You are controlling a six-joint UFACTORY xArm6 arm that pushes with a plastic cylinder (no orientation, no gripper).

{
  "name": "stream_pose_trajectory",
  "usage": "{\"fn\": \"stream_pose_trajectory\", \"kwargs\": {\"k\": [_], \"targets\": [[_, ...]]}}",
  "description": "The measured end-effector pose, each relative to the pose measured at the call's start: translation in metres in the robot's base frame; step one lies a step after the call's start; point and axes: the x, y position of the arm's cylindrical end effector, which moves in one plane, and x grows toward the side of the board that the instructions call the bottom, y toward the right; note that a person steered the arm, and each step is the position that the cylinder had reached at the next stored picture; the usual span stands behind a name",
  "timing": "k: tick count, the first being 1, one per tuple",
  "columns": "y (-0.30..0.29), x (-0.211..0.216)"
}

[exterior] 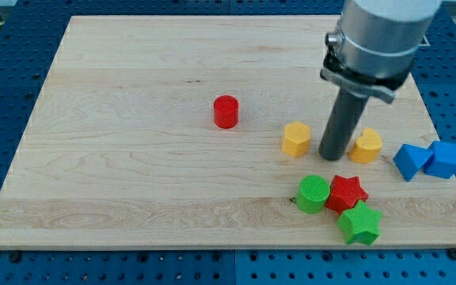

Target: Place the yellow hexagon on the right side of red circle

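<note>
The red circle [226, 112] stands near the middle of the wooden board [117, 158]. A yellow hexagon [296, 138] lies to its right and slightly lower, well apart from it. My tip [333, 156] is on the board just right of that hexagon, between it and a second yellow block [366, 146] whose shape I cannot make out. The tip is a small gap from the hexagon and close against the second yellow block's left side.
Two blue blocks [411, 161] [446, 159] lie by the board's right edge. Below my tip sit a green circle [313, 194], a red star [347, 192] and a green star [360, 224], clustered together.
</note>
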Motion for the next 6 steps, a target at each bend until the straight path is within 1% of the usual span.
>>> {"fn": "stream_pose_trajectory", "kwargs": {"k": [1, 2, 4, 5, 6], "targets": [[0.0, 0.031], [-0.017, 0.027], [-0.033, 0.005], [-0.035, -0.017], [-0.044, -0.025]]}}
